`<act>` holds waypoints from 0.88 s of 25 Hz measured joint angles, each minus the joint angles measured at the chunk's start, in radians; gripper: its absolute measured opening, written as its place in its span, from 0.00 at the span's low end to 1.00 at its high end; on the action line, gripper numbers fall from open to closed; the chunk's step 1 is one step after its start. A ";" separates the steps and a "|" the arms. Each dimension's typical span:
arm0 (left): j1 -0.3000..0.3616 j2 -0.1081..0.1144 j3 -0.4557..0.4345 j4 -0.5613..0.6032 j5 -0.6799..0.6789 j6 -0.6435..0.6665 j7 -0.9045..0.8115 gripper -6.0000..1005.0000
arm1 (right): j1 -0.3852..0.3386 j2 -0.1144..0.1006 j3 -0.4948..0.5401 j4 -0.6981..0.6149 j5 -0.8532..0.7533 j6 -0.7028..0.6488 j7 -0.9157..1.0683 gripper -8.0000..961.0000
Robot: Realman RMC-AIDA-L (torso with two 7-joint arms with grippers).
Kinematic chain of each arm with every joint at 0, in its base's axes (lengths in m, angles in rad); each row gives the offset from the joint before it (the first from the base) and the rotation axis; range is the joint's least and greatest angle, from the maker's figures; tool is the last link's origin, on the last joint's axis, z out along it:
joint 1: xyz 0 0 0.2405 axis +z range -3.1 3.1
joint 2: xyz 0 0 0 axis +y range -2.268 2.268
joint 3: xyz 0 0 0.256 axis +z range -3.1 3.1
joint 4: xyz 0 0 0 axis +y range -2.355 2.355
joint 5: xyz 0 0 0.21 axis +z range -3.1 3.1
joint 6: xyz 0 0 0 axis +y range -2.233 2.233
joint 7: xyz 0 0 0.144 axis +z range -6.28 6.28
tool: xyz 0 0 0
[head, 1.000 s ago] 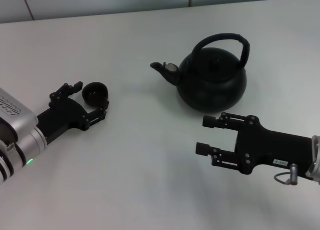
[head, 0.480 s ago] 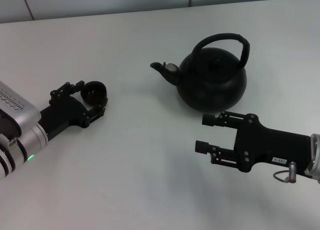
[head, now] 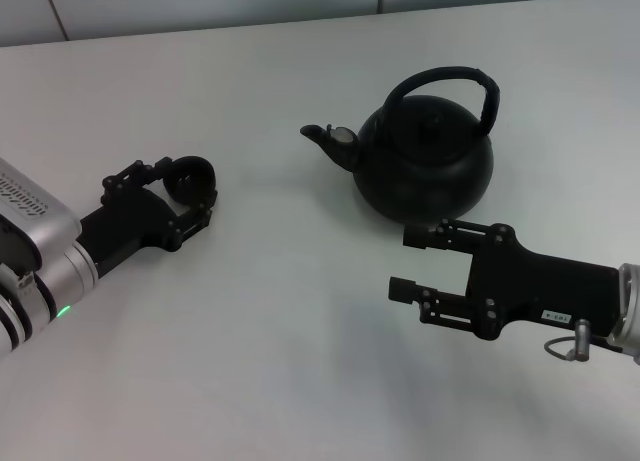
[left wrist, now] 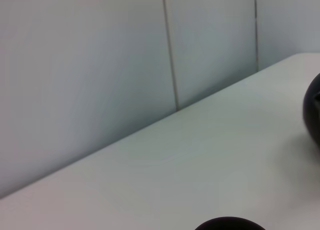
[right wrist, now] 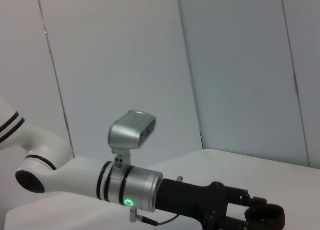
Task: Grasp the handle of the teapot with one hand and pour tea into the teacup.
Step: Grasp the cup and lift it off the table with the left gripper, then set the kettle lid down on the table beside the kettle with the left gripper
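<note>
The matte-black teapot [head: 425, 156] stands at the middle right of the table, spout pointing left, with its arched handle [head: 447, 75] upright over the lid. The small black teacup [head: 190, 179] sits at the left between the fingers of my left gripper [head: 183, 191], which is closing on it. The right wrist view also shows the teacup [right wrist: 268, 215] in the left gripper [right wrist: 250, 210]. The teacup's rim [left wrist: 230, 224] and the teapot's edge [left wrist: 314, 110] show in the left wrist view. My right gripper [head: 410, 263] is open and empty, just in front of the teapot and below its handle.
The white table [head: 300, 361] runs back to a pale panelled wall [head: 200, 1]. The left arm's silver forearm [head: 30, 251] lies along the left edge. The right arm's black wrist [head: 560, 301] comes in from the lower right.
My left gripper has moved slightly away from me with the teacup in it. My right gripper has crept a little to the left and toward the teapot. The teapot has not moved.
</note>
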 joint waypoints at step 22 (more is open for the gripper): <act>-0.052 0.000 0.000 -0.078 0.186 0.176 -0.004 0.68 | 0.003 0.001 -0.001 0.023 0.000 -0.005 -0.001 0.68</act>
